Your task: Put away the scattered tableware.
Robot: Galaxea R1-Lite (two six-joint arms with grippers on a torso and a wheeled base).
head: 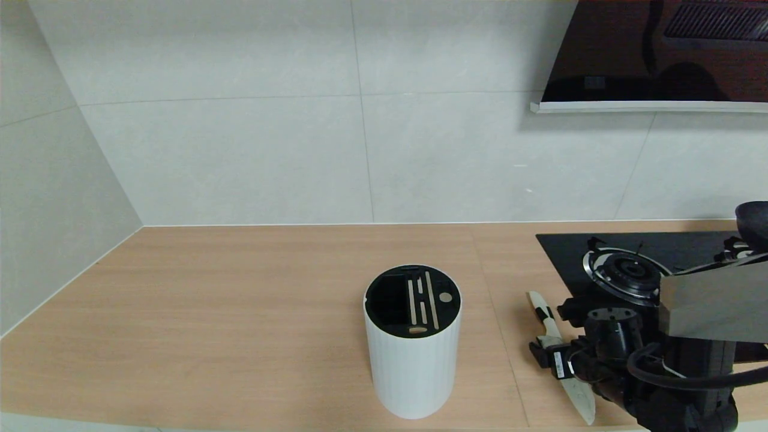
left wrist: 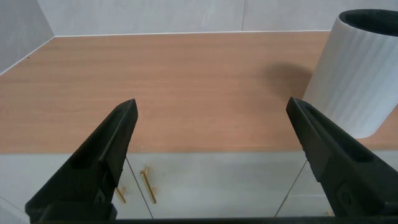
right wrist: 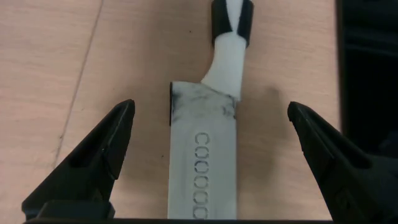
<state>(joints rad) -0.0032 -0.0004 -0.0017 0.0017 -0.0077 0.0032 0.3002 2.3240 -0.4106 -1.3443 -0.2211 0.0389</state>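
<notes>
The knife (right wrist: 202, 163) lies flat on the wooden counter (head: 240, 312), directly under the right pincer (right wrist: 209, 121). The pincer's jaws are spread wide, one on each side of the blade's heel, touching nothing. The handle points away from the wrist.

To my eye the step is the pick-up. A flat blade gives little to pinch, so I would slide the pincer along to the thicker handle, keep it centred, come straight down and close across it. That hold would also leave the blade free to go into a slot.

The white ribbed holder (head: 414, 360) stands upright, off to the right pincer's inner side and near it. The left pincer (left wrist: 211, 109) hangs by the counter's front edge, the holder just off to one side of it, jaws likewise spread and empty. The hob (head: 624, 270) sits just beyond the knife.

The right wrist view shows how well the blade is centred between the jaws, plus dark smudges at its heel. The head view shows the slots in the holder's black top and the knife's two ends.
</notes>
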